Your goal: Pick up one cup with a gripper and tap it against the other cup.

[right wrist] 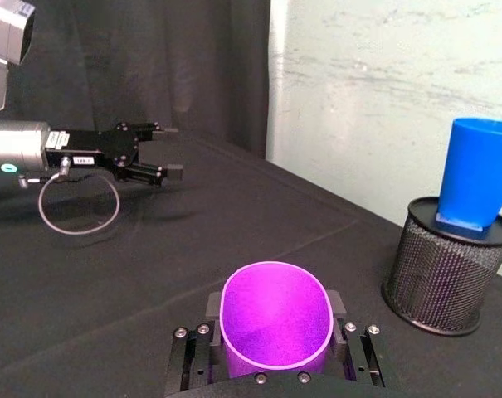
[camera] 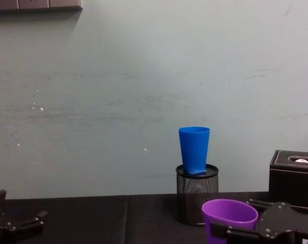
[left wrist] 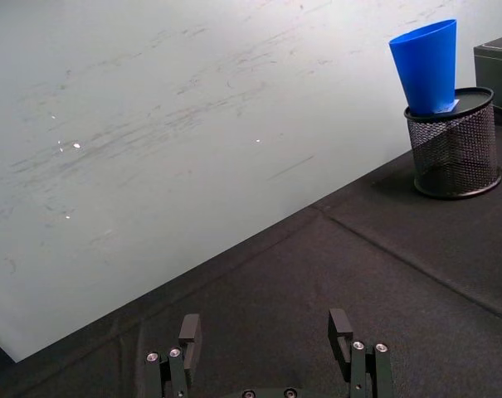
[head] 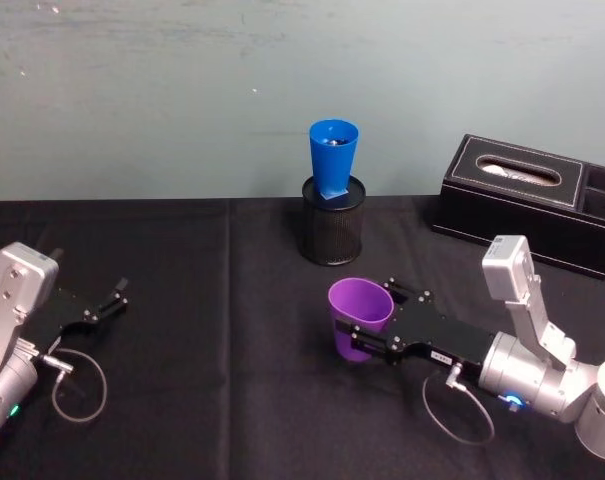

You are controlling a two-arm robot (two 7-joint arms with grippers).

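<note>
There are two cups. The purple cup (head: 359, 318) is held upright, mouth up, near the middle of the table toward its front edge, pinched between the two fingers of the right gripper (head: 367, 345), which press on either side of its lower body; the right wrist view shows the cup (right wrist: 276, 316) seated between the finger blocks. From these views it cannot be told whether the cup's base touches the cloth or is lifted clear. The gripper reaches in from the right on a silver wrist with a grey cable looping below it.

The blue cup (head: 333, 159) sits upright on the flat, closed top of one upturned black mesh pen holder (head: 333, 222), its narrow base resting on it. The holder stands near the back edge of the table, behind the purple cup and well apart from it.

One black tissue box (head: 527, 200) lies at the back right corner, to the right of the holder.

The left gripper (head: 117, 293) rests low by the left edge of the table, far from both cups, its two fingers spread apart with nothing between them.

The table (head: 212, 330) is covered with a black cloth showing fold lines. Behind it runs a pale grey-green wall (head: 162, 90) with faint scuffs.
</note>
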